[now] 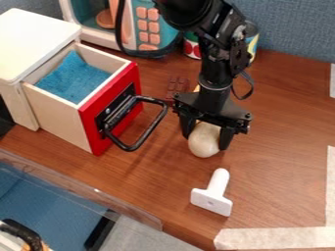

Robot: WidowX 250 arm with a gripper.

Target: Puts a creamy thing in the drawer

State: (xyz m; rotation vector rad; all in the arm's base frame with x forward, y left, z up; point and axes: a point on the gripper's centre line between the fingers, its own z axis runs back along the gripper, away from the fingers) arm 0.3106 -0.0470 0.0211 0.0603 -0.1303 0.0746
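My gripper (206, 138) hangs over the middle of the table, to the right of the drawer. Between its two fingers is a rounded creamy thing (204, 141), with one finger on either side of it. Whether it touches the table cannot be told. The drawer (59, 113) stands pulled out of its white and wooden cabinet at the left, with a red front and a black looped handle. A blue cloth (74, 77) lies inside it.
A white T-shaped tool (212, 194) lies in front of the gripper. Behind are a brown chocolate-like bar (176, 87), a toy microwave (147, 24) and a can (192, 46). Pale tape (278, 238) marks the front right.
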